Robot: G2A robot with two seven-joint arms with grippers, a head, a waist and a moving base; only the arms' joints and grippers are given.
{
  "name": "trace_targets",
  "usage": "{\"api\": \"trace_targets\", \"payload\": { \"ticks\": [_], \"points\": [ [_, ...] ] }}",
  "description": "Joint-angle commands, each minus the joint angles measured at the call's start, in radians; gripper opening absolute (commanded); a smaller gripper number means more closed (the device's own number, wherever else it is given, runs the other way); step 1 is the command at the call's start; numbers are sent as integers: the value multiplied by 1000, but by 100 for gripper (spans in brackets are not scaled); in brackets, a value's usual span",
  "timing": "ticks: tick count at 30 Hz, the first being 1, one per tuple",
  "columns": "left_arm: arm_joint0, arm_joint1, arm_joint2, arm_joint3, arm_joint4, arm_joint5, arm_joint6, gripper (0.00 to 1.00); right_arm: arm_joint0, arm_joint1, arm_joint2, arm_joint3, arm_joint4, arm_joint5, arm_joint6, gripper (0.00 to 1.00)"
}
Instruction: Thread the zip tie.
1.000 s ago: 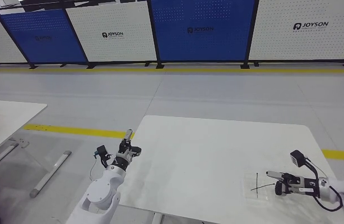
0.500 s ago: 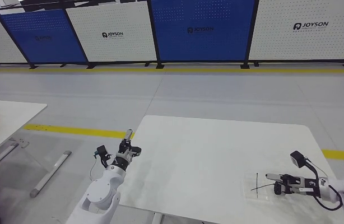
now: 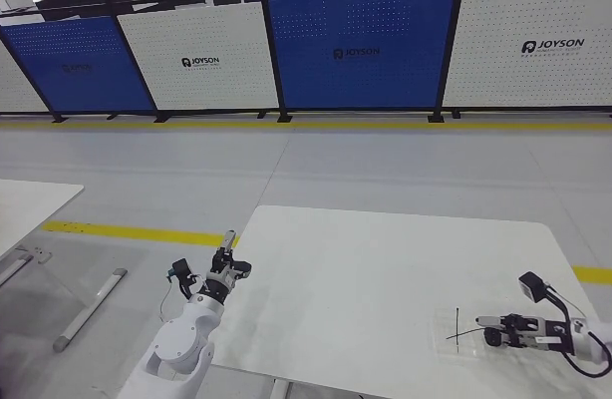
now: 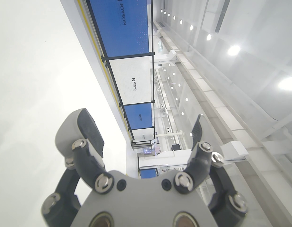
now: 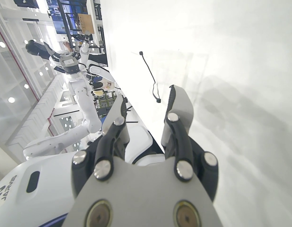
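Black zip tie (image 3: 457, 321), flat on the white tabletop (image 3: 366, 269), near right; long axis near-to-far, crossed by a second zip tie (image 3: 468, 333). Right gripper (image 3: 484, 326) just right of it, fingers spread, empty. Left gripper (image 3: 226, 242) well apart at left edge, fingers likewise released.

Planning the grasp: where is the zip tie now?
In the top view, the zip tie lies on the table by its near right corner, just ahead of the right gripper.
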Motion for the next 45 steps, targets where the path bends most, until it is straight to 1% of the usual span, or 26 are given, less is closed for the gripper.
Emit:
{"api": "trace_targets", "payload": {
  "ticks": [1, 3, 6, 7, 8, 9, 10, 12, 14, 15, 16, 20, 24, 25, 26, 27, 31, 35, 37, 40, 42, 44, 45],
  "points": [
    [0, 0, 0, 0, 0, 0, 0, 100, 6, -1, -6, 8, -1, 5, 0, 38],
    [0, 0, 0, 0, 0, 0, 0, 100, 14, -2, -12, 17, -1, 8, -1, 38],
    [0, 0, 0, 0, 0, 0, 0, 100, 21, -4, -19, 27, 0, 9, 0, 30],
    [0, 0, 0, 0, 0, 0, 0, 100, 24, -4, -21, 31, 0, 9, 0, 32],
    [0, 0, 0, 0, 0, 0, 0, 100, 26, -4, -23, 34, 1, 8, 0, 37],
    [0, 0, 0, 0, 0, 0, 0, 100, 28, -5, -24, 37, 2, 7, 2, 39],
    [0, 0, 0, 0, 0, 0, 0, 100, 29, -5, -25, 40, 4, 6, 3, 38],
    [0, 0, 0, 0, 0, 0, 0, 100, 32, -5, -26, 47, 8, 3, 6, 34],
    [0, 0, 0, 0, 0, 0, 0, 100, 35, -5, -29, 53, 7, 2, 7, 25],
    [0, 0, 0, 0, 0, 0, 0, 100, 36, -5, -30, 55, 6, 3, 8, 22],
    [0, 0, 0, 0, 0, 0, 0, 100, 37, -5, -32, 56, 6, 3, 8, 24],
    [0, 0, 0, 0, 0, 0, 0, 100, 41, -6, -40, 62, 6, 4, 7, 23],
    [0, 0, 0, 0, 0, 0, 0, 100, 45, -7, -46, 67, 7, 3, 7, 18],
    [0, 0, 0, 0, 0, 0, 0, 100, 45, -7, -47, 67, 7, 3, 6, 13],
    [0, 0, 0, 0, 0, 0, 0, 100, 46, -7, -47, 68, 8, 2, 6, 4],
    [0, 0, 0, 0, 0, 0, 0, 100, 47, -7, -48, 69, 9, 2, 5, 0],
    [0, 0, 0, 0, 0, 0, 0, 100, 46, -7, -50, 73, 17, 2, 4, 0],
    [0, 0, 0, 0, 0, 0, 0, 100, 39, -6, -44, 77, 33, -16, 10, 0],
    [0, 0, 0, 0, 0, 0, 0, 100, 32, -3, -35, 78, 50, -32, 13, 0],
    [0, 0, 0, 0, 0, 0, 0, 100, 10, 4, -15, 71, 106, -69, 13, 0],
    [0, 0, 0, 0, 0, 0, 0, 100, -8, 10, 6, 67, 170, -92, 13, 0],
    [0, 0, 0, 0, 0, 0, 0, 100, -29, 15, 14, 56, 241, -113, 13, 0],
    [0, 0, 0, 0, 0, 0, 0, 100, -41, 19, 19, 53, 296, -123, 13, 0]
  ]
}}
